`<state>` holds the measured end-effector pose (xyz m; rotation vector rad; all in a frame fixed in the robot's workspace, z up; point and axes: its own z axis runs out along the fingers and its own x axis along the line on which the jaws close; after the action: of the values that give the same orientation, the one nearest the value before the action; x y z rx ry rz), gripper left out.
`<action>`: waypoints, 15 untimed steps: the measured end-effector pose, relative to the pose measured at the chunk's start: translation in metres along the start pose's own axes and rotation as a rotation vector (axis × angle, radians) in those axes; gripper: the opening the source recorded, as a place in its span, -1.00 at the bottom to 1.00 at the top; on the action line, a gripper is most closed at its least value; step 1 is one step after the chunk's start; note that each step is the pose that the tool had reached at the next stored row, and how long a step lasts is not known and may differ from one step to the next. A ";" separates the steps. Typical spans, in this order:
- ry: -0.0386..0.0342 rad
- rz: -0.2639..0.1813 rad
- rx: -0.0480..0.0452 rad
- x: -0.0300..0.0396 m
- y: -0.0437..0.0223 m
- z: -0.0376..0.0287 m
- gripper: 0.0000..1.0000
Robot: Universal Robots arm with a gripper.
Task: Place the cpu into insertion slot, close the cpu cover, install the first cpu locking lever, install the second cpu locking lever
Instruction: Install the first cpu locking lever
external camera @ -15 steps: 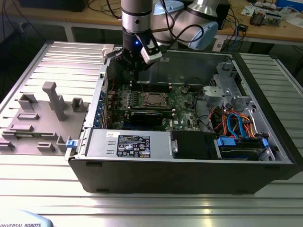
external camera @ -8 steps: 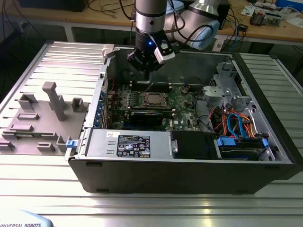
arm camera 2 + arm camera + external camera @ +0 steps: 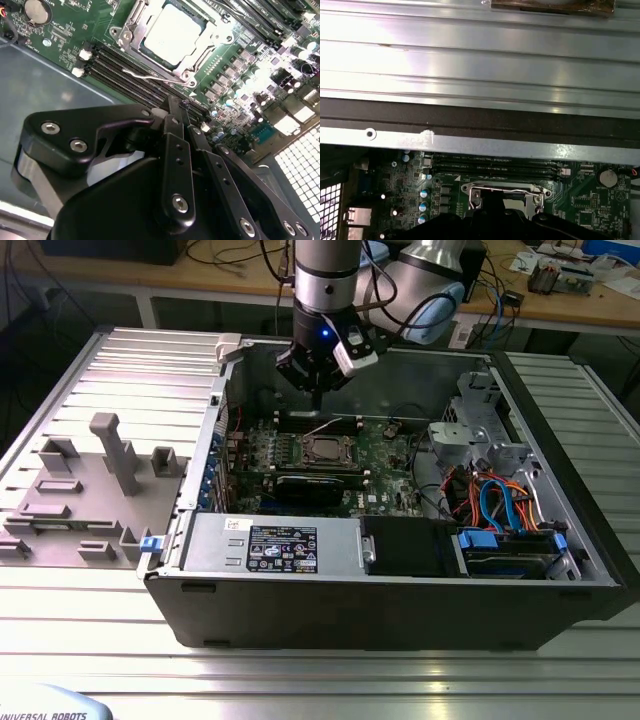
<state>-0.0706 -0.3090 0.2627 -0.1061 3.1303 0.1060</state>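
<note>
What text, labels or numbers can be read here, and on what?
White sticker on the metal bracket: print too small to read.
Small white label beside it: also too small.
Pale object at the exterior view's lower left: a maker's name in capitals, not quoted.
Motherboard in the second wrist view: markings too small to read.

Silver-grey arm, blue light, black jaws studded with silver screws.
</note>
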 end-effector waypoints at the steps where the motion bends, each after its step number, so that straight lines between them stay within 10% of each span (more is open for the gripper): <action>1: -0.0010 0.000 -0.0137 0.0000 -0.0001 0.0001 -0.79; 4: -0.0028 0.000 -0.0403 -0.0001 -0.0010 0.0008 -0.79; 15: -0.0065 0.041 -0.0399 -0.0085 -0.0029 0.0093 -0.79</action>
<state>-0.0619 -0.3107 0.2533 -0.0409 3.1253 0.1688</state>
